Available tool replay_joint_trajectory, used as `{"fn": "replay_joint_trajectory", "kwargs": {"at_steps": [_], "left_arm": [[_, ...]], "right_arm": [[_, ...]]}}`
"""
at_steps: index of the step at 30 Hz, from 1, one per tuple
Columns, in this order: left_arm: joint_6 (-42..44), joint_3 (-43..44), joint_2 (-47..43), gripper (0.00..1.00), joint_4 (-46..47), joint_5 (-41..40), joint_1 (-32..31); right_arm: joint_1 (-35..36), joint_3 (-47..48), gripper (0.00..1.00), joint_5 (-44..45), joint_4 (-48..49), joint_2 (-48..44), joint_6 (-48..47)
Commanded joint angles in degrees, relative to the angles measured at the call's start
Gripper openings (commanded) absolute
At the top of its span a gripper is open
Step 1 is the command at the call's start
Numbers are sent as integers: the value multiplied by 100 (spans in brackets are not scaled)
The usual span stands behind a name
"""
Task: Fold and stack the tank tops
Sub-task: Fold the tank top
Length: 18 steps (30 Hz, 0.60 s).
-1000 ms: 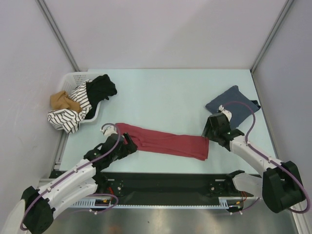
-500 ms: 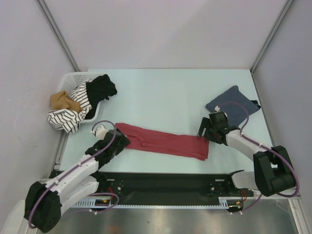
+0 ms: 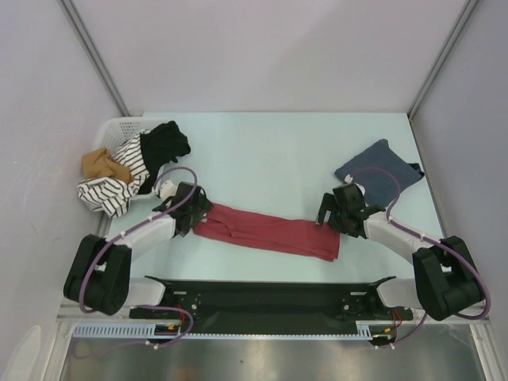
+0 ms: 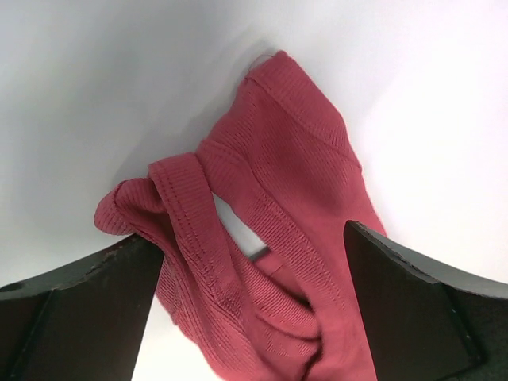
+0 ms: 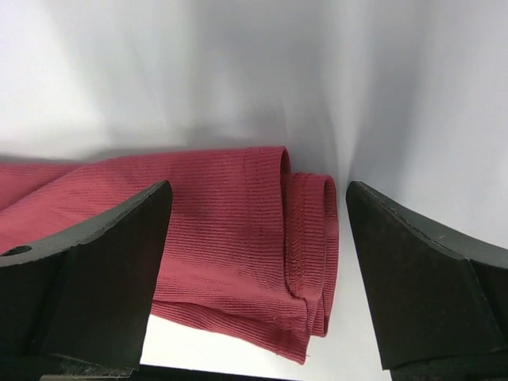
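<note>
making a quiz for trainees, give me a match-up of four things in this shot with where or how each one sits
Things
1. red tank top
2. blue-grey tank top
3. basket
4. striped garment

Places or states
a. folded, at the far right
b. white, at the far left
c. spilling over the basket's near rim
d. lying in a long strip across the near middle

Pairs: 1-d, 2-a, 3-b, 4-c
</note>
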Motion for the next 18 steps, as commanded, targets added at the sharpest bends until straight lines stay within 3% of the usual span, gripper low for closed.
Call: {"fn": "replay_joint_trajectory", "kwargs": {"at_steps": [1, 4, 10, 11, 14, 18], "left_arm": [[107, 402, 566, 100, 2, 19, 171], [230, 823, 1225, 100, 99, 151, 320], [582, 2002, 2395, 87, -323, 142, 329], [686, 2072, 2518, 84, -288, 151, 338], [1020, 2615, 2842, 60, -279, 317, 303], [1478, 3608, 3537, 50, -472, 730, 189]], "right_arm": [[238, 103, 95, 408, -379, -89, 311], [300, -20, 95, 400, -327, -89, 355], [555, -46, 95, 461, -458, -62, 391], [608, -55, 95, 479, -467, -63, 417], [845, -81, 95, 514, -546, -2, 584], [1354, -204, 94, 418, -512, 60, 909]]}}
